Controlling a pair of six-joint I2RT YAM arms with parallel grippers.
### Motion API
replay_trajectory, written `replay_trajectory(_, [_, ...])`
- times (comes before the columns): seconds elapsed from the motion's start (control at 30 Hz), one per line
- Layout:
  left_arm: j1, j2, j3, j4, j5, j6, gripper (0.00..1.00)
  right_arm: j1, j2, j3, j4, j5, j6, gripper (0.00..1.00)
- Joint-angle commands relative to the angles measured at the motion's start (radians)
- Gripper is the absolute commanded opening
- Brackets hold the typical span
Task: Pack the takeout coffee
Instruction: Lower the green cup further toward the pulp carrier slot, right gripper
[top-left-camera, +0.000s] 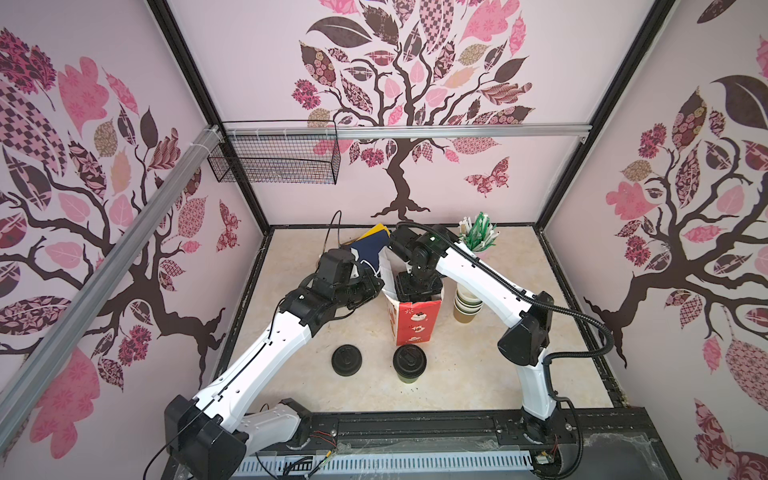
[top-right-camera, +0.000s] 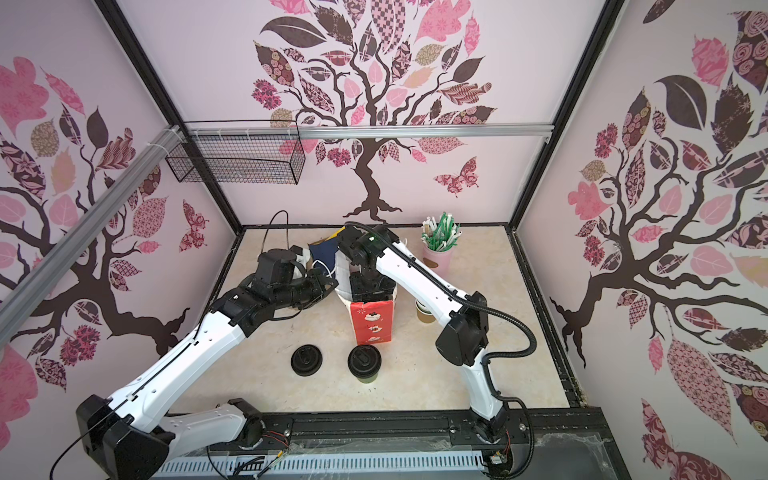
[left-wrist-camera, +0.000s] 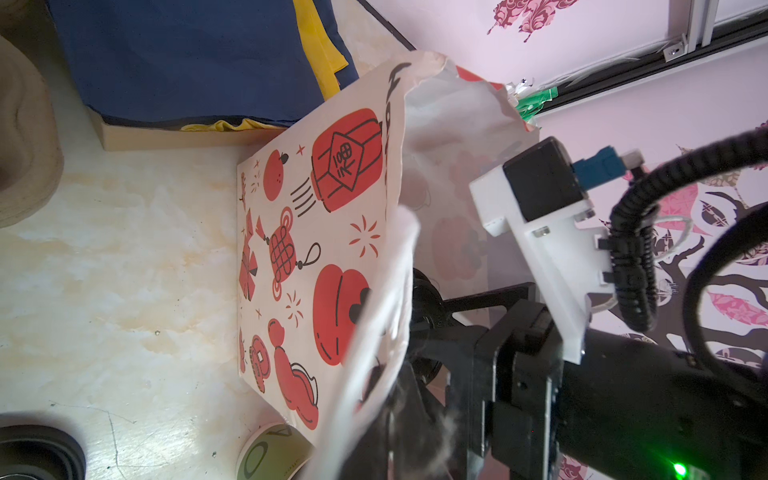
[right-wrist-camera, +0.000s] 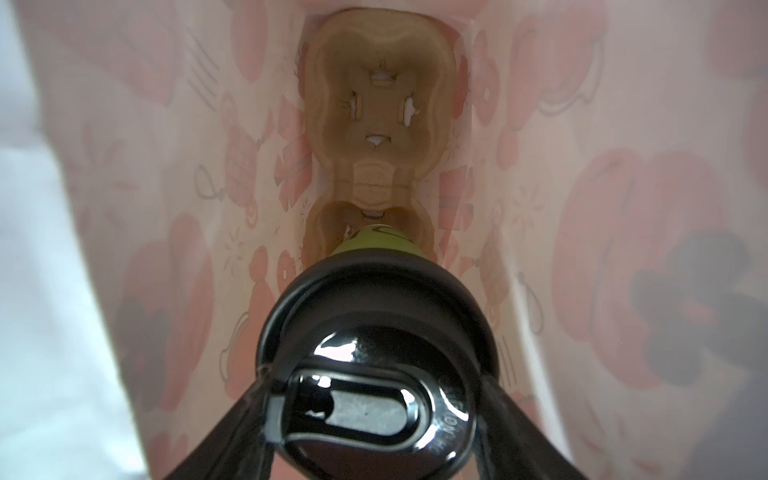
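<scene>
Right tool (right-wrist-camera: 374, 376): sunk into the paper bag (top-left-camera: 415, 324) at mid-frame in both top views. Its jaws are part-spread, with the dark fingers (right-wrist-camera: 224, 430) clamped on either side of the held cup (right-wrist-camera: 374, 299) at its lid.
Left tool (top-left-camera: 368, 286): closed tight on the bag's white rim, left of the bag's mouth in both top views.
Right wrist view alone shows: the bag's inside, a brown pulp tray (right-wrist-camera: 378, 104) with two pockets on its floor, and the held cup. In both top views the arm and the bag walls hide that cup.
Left wrist view alone shows: the bag's broad side printed with red lanterns and knots, and its rim as a pale blur close to the lens.
Top views show: the standing cup (top-left-camera: 409, 365) on the bench (top-left-camera: 478, 365), lower centre, just in front of the bag and well apart from both tools.
Held cup, place: between the right tool's fingers, its foot over the tray's nearer pocket. Whether it is seated cannot be told.
Held cup, look: glossy black sip lid, with a yellow-green body tapering away.
Standing cup, look: upright, with a black lid and an olive body.
Other things on the bench: nested cups (top-left-camera: 467, 305) right of the bag, and a loose lid (top-left-camera: 347, 360) left of the standing cup.
</scene>
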Motion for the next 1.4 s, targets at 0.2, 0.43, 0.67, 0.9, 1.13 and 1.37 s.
replay_trajectory(0.2, [-0.004, -0.005, -0.016, -0.014, -0.008, 0.017, 0.0, 0.002, 0.073, 0.07, -0.025, -0.038, -0.014, 0.63])
replay_trajectory(0.43, [-0.003, -0.006, -0.016, -0.017, -0.009, 0.017, 0.0, 0.003, 0.103, 0.052, -0.013, -0.039, -0.015, 0.63])
replay_trajectory(0.67, [-0.004, -0.006, -0.016, -0.018, -0.011, 0.017, 0.0, 0.002, 0.104, -0.01, 0.049, -0.022, 0.004, 0.63])
replay_trajectory(0.9, [-0.004, -0.005, -0.015, -0.021, -0.011, 0.018, 0.0, 0.001, 0.117, -0.034, 0.096, -0.008, 0.009, 0.63])
replay_trajectory(1.13, [-0.003, -0.005, -0.018, -0.023, -0.009, 0.02, 0.0, 0.001, 0.134, -0.059, 0.122, -0.006, 0.007, 0.63])
replay_trajectory(1.37, [-0.004, -0.021, -0.011, -0.036, -0.042, 0.02, 0.0, 0.001, 0.141, -0.101, 0.15, 0.0, 0.006, 0.62])
